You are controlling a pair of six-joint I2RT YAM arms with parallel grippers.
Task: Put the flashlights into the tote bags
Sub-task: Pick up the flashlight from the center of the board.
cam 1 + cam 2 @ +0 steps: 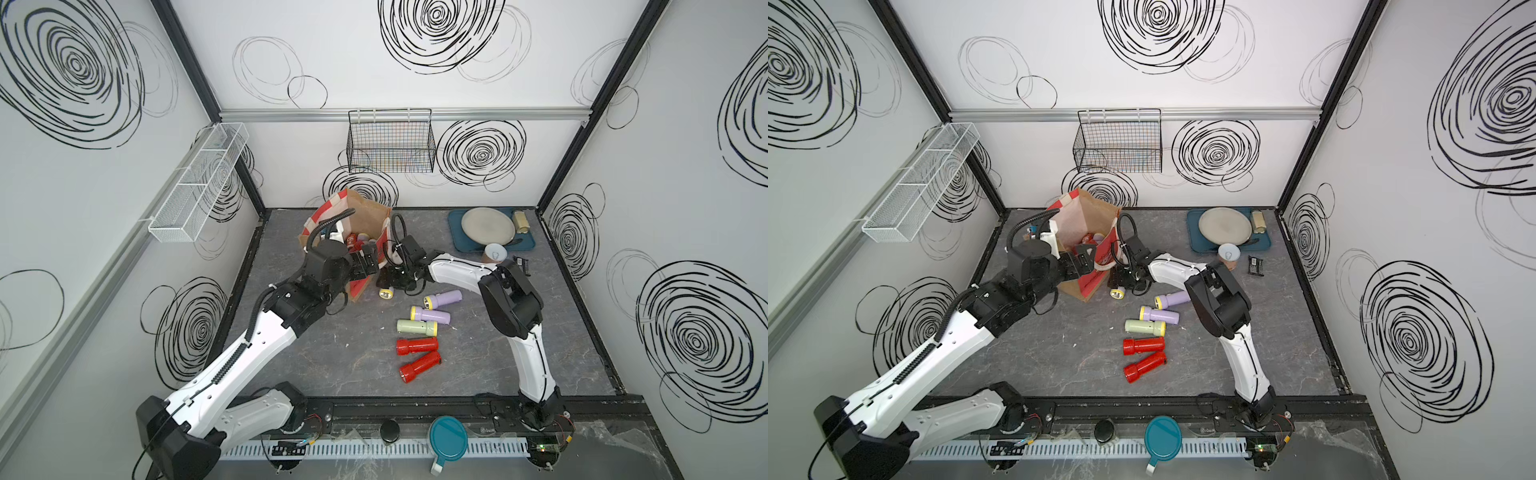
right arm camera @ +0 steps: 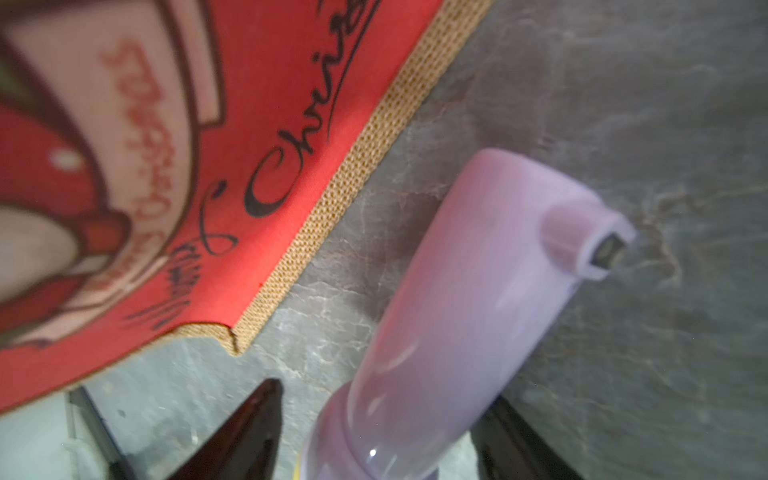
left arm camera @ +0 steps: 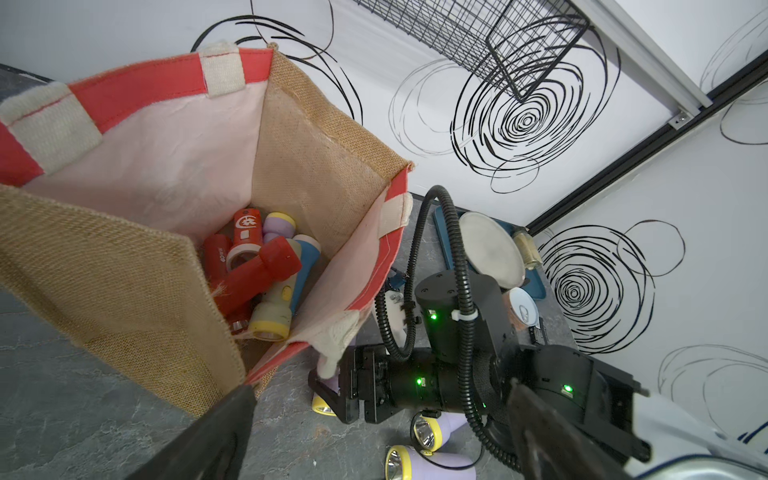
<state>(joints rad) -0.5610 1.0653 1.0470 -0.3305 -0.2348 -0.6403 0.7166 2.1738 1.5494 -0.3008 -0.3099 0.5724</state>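
The jute tote bag [image 1: 368, 210] with red panels stands open at the back of the table, and several flashlights [image 3: 257, 266] lie in its bottom. My left gripper [image 1: 368, 264] hangs open at the bag's near rim; its fingers [image 3: 232, 419] hold nothing. My right gripper [image 1: 395, 282] is low on the table beside the bag. It straddles a lilac flashlight [image 2: 457, 291] with a yellow head [image 1: 385, 294]. A gap shows beside one finger [image 2: 257, 415]. Two lilac [image 1: 446, 298], one pale green [image 1: 417, 327] and two red flashlights [image 1: 417, 345] lie on the table.
A blue tray [image 1: 455, 239] with a plate [image 1: 487, 226] sits at the back right, with a tan can with a white lid [image 1: 494, 252] in front of it. A black wire basket [image 1: 390, 141] hangs on the back wall. A white mesh shelf [image 1: 195, 183] hangs on the left wall.
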